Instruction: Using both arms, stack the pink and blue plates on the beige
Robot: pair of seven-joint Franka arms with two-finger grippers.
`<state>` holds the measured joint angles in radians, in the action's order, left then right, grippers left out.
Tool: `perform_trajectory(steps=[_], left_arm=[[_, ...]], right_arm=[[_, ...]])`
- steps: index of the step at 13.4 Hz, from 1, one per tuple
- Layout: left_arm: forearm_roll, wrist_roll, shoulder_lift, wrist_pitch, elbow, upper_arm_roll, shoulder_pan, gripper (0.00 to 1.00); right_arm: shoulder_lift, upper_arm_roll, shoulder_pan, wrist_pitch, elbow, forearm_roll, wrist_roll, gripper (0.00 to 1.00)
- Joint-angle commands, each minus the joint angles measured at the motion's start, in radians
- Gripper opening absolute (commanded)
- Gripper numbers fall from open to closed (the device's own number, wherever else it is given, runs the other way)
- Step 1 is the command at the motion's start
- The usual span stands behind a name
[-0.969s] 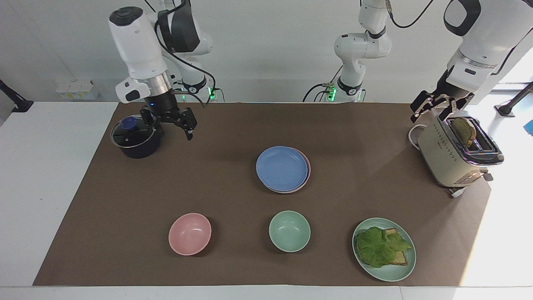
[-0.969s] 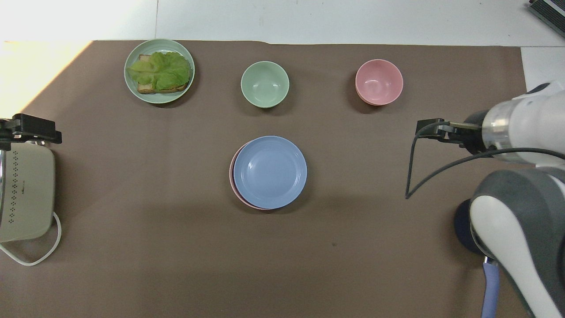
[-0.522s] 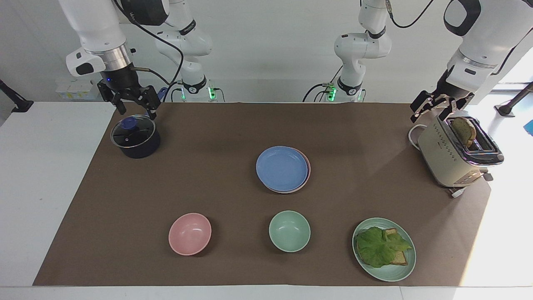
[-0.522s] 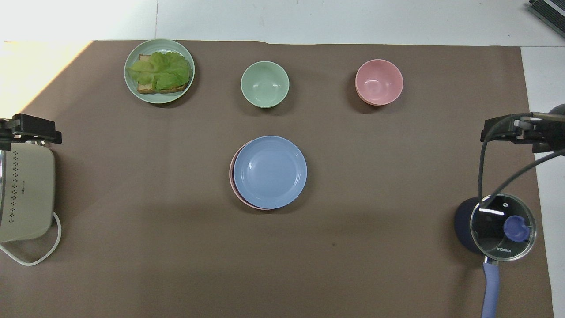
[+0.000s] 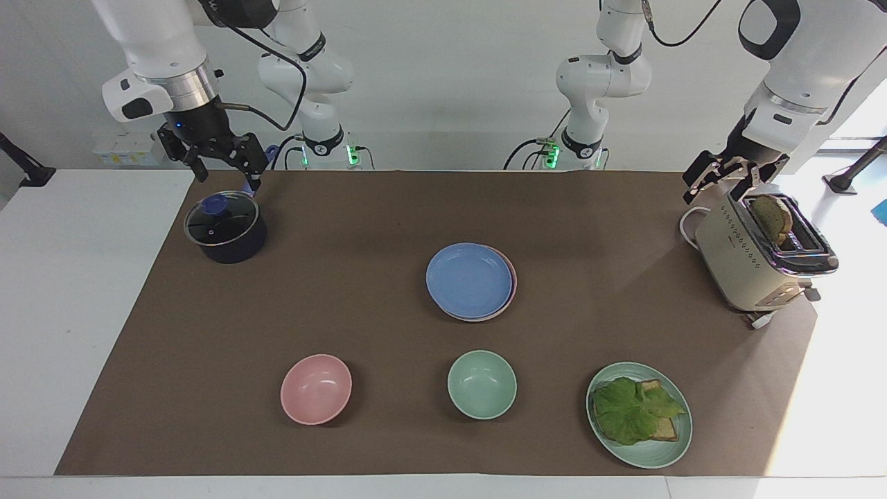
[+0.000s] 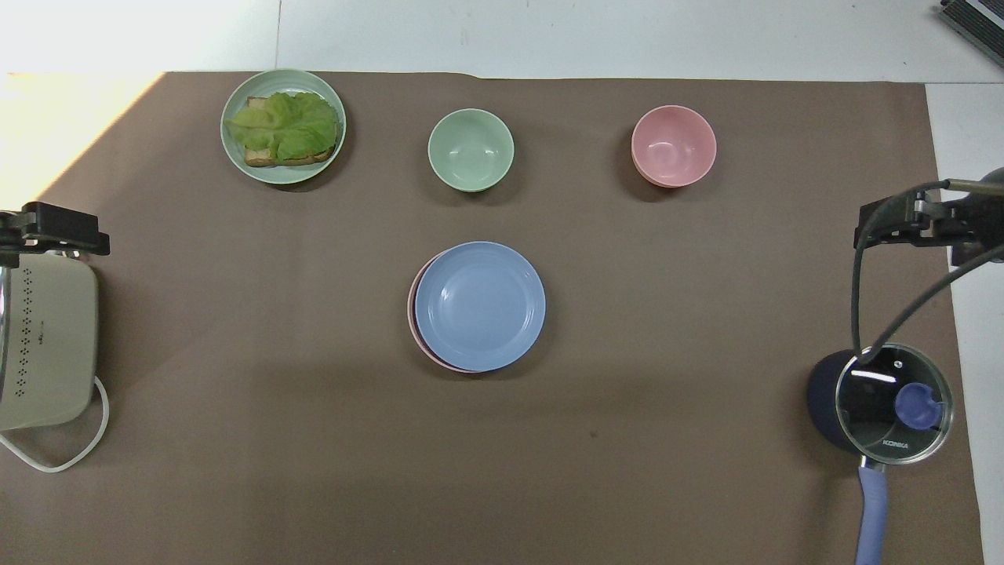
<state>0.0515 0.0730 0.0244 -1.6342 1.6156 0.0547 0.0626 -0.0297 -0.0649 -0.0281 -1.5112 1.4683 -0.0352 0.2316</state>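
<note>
Brown paper covers most of the white desk, with a pale wall rising at the robots' edge; at its middle the blue plate lies on the pink plate, whose rim peeks out beneath. Right pincer hangs open and empty high up beside the lidded dark pot near the right arm's end. Left pincer hangs open and empty over the cream toaster at the left arm's end.
</note>
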Motion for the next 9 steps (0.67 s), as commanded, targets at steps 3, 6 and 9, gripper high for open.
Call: perform_trajectory(steps=[3, 6, 9], left_arm=[[-0.021, -0.004, 0.003, 0.016, -0.003, -0.007, -0.007, 1.0], [-0.021, -0.004, 0.005, 0.016, -0.003, -0.007, -0.007, 1.0], [-0.021, -0.004, 0.005, 0.016, -0.003, -0.007, -0.007, 1.0]], right_arm=[[0.017, -0.006, -0.001, 0.02, 0.02, -0.008, -0.058, 1.0], [0.019, -0.006, -0.003, 0.02, 0.026, -0.005, -0.061, 1.0], [0.034, -0.004, -0.006, 0.02, 0.047, 0.001, -0.064, 1.0]])
